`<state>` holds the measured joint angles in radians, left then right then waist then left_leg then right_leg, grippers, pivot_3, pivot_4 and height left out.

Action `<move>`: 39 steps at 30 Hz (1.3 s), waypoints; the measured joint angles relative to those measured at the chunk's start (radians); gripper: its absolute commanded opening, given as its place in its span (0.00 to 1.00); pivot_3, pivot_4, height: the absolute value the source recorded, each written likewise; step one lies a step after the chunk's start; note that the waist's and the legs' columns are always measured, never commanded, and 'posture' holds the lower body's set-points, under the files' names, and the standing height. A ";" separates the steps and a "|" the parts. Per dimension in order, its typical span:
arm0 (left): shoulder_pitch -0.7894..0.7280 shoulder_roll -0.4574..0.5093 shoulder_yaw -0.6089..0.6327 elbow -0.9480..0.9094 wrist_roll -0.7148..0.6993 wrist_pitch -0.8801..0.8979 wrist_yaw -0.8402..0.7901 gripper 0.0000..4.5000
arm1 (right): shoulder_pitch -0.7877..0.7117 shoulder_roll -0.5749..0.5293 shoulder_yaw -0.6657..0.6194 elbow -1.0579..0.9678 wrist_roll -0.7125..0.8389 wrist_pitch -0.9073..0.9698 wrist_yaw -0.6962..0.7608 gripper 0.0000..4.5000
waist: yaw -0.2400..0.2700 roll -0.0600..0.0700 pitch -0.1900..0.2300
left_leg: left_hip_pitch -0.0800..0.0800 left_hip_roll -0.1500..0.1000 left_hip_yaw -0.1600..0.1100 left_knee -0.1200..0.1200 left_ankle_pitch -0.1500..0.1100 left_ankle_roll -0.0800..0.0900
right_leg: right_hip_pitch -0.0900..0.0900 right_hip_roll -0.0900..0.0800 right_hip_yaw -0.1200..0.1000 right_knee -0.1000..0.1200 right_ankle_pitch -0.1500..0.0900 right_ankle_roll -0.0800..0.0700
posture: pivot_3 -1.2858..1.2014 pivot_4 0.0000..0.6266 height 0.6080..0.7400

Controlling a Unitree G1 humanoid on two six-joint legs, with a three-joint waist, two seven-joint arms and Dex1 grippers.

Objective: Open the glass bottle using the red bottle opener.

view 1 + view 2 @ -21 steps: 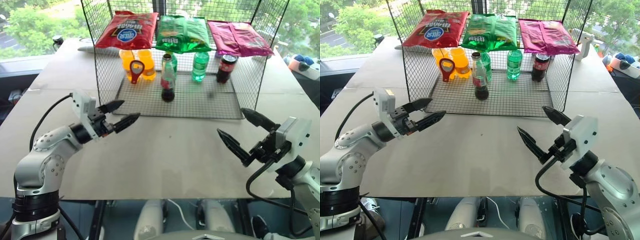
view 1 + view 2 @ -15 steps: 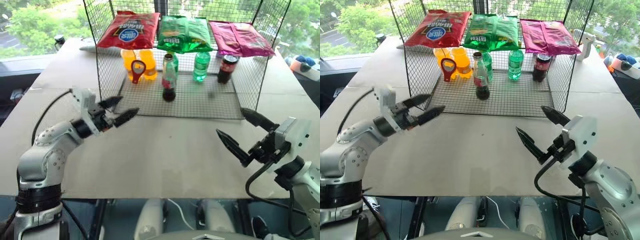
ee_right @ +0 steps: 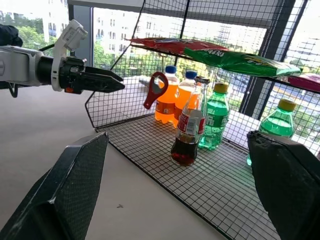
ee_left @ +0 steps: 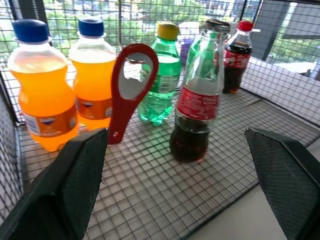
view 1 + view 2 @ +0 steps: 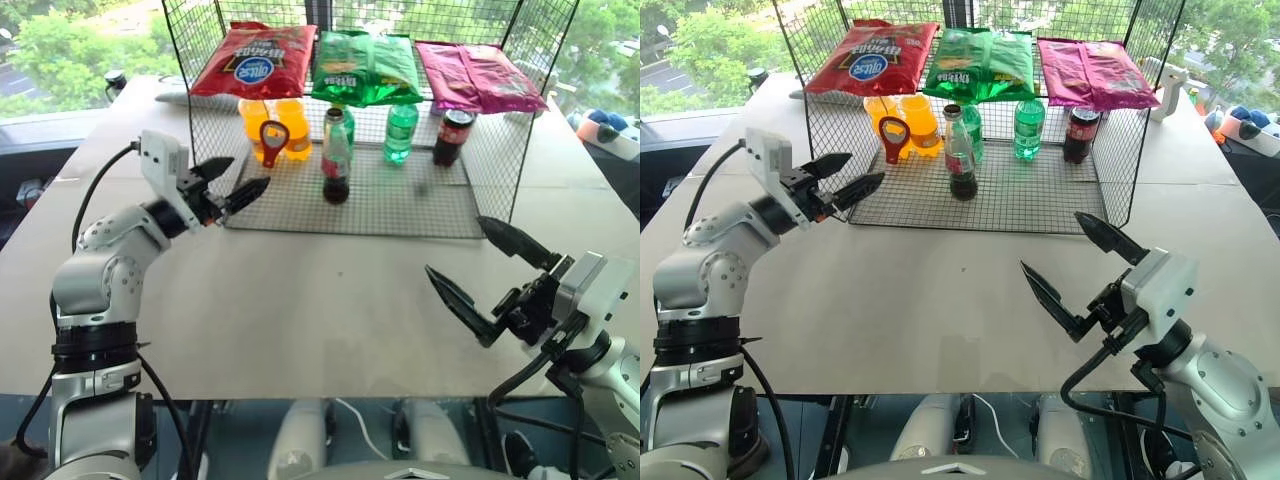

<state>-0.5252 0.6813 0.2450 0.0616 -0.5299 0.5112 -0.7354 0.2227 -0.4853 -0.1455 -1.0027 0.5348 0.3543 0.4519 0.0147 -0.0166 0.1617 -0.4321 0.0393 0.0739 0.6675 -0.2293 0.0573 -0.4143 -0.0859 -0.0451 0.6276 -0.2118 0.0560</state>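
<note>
Left claw (image 5: 228, 180) raised toward rack, spread | right claw (image 5: 487, 282) spread | red bottle opener (image 4: 129, 87) upright, ring up

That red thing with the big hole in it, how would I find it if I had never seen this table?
Look at the wire rack at the far side of the table, under the shelf with the red chip bag. On its lower floor at the left end stand two orange soda bottles. The red bottle opener hangs upright in front of them: flat, with an oval ring head, the only thing there that isn't a bottle.
</note>
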 measured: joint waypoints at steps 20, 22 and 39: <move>-0.327 -0.063 -0.177 0.432 0.276 -0.220 0.003 0.88 | -0.006 0.006 0.052 0.000 -0.062 -0.025 -0.041 1.00 | 0.000 -0.001 0.000 | 0.000 -0.001 0.001 0.001 0.000 0.000 | 0.000 0.001 0.000 0.000 0.004 0.001 | 0.52 0.24 1.00; -0.345 -0.069 -0.179 0.476 0.294 -0.248 -0.005 0.88 | -0.006 0.006 0.052 0.000 -0.064 -0.024 -0.047 1.00 | 0.000 -0.001 0.000 | 0.000 -0.001 0.000 0.001 0.000 0.000 | 0.000 0.001 0.000 0.000 0.004 0.001 | 0.52 0.24 1.00; -0.415 -0.088 -0.178 0.615 0.345 -0.375 -0.058 0.20 | -0.007 0.006 0.068 -0.001 -0.072 -0.009 -0.086 1.00 | -0.001 -0.001 0.000 | -0.001 -0.001 0.001 0.001 0.000 0.000 | 0.000 0.001 0.000 0.001 0.004 0.001 | 0.52 0.24 1.00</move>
<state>-0.9400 0.5931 0.0673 0.6764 -0.1847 0.1357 -0.7935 0.2160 -0.4798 -0.0773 -1.0033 0.4624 0.3448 0.3658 0.0140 -0.0177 0.1617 -0.4327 0.0381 0.0744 0.6687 -0.2292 0.0576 -0.4140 -0.0851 -0.0452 0.6282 -0.2078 0.0572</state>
